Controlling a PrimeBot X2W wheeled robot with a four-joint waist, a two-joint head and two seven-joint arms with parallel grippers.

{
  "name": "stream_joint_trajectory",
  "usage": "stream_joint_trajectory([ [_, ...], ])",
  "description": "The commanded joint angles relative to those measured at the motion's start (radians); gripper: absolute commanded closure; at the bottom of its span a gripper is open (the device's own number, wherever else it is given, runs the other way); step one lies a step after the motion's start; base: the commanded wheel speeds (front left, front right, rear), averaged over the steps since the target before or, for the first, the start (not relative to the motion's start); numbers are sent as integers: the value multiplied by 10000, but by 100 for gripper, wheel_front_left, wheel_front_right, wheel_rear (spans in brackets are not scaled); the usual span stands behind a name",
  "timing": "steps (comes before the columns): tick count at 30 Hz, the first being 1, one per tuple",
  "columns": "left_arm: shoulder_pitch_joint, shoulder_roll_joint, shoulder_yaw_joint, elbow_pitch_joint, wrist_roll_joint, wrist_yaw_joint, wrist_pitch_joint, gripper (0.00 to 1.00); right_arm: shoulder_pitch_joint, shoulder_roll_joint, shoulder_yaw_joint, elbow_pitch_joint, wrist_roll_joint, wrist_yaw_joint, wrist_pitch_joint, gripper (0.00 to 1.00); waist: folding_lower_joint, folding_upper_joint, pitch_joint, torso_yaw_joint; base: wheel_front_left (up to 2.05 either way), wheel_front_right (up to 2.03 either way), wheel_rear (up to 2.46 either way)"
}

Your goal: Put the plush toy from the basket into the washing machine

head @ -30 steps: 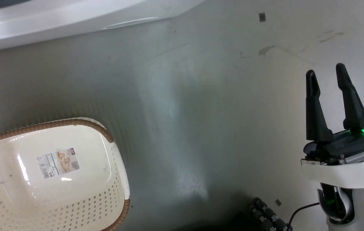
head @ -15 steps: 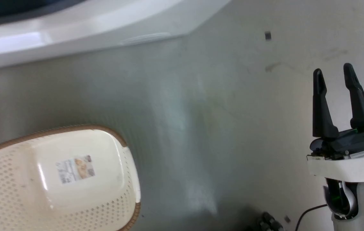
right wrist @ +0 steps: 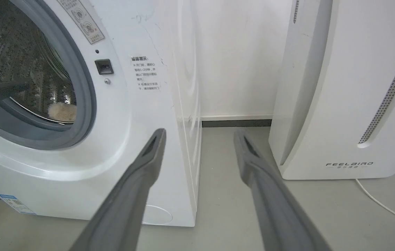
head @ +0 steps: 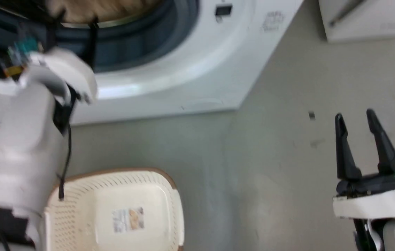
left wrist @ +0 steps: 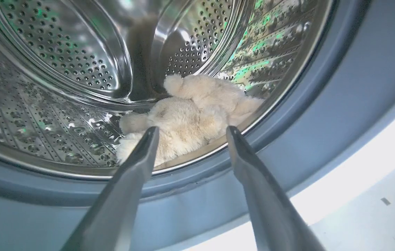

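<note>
The cream-beige plush toy [left wrist: 190,111] lies on the floor of the shiny perforated steel drum of the washing machine [right wrist: 141,104], just behind the grey gasket; it also shows as plush toy [head: 103,8] and plush toy [right wrist: 61,111]. My left gripper [left wrist: 190,131] is open at the porthole, fingers either side of the toy's near edge, holding nothing. The basket [head: 131,170] stands on the floor in front of the washer with only a label inside. At the lower right of the head view my right gripper [head: 355,116] is open and holds nothing.
A white "FEELBIRD" appliance [right wrist: 343,104] stands right of the washer with a narrow floor gap between them, and a white cable [right wrist: 382,205] trails on the floor. My left forearm [head: 20,146] rises past the basket's left side. Grey floor [head: 270,181] lies between basket and right arm.
The head camera has tilted up, bringing the washer's porthole, the toy and my left arm into view. The basket holds no toy throughout. My right gripper stays open.
</note>
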Motion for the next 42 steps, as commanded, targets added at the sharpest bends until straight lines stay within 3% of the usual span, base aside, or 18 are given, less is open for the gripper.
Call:
stream_joint_trajectory([
  [1, 353, -124, 64, -182, -143, 18, -112, 0, 197, -4, -19, 37, -51, -9, -44, 0, 1, 0, -1208, 738, 0, 0, 0],
  [5, 1719, -361, 396, -1165, -574, 58, -250, 0, 634, -4, -28, 93, -112, -9, -44, 0, 1, 0, -1954, 1032, 0, 0, 0],
  [12, 5071, -590, 1886, -4728, -788, 942, -270, 0, 1108, -4, 127, 146, -154, -9, -44, 0, 1, 0, -2799, 1238, 0, 0, 0],
  [19, 7974, -1035, 2613, -6752, -572, 1405, -272, 0, 1595, -4, 256, 264, -154, -9, -44, 0, 1, 0, -3513, 1324, 0, 0, 0],
  [32, 10634, -2082, 2675, -7649, 902, 1950, -273, 0, 2157, -4, 327, 392, 31, -9, -44, 0, 1, 0, -4000, 1480, 0, 0, 0],
  [42, 10780, -2482, 3033, -7657, 1303, 1659, -273, 0, 2131, -4, 411, 488, 56, -9, -44, 0, 1, 0, -3919, 1582, 0, 0, 0],
])
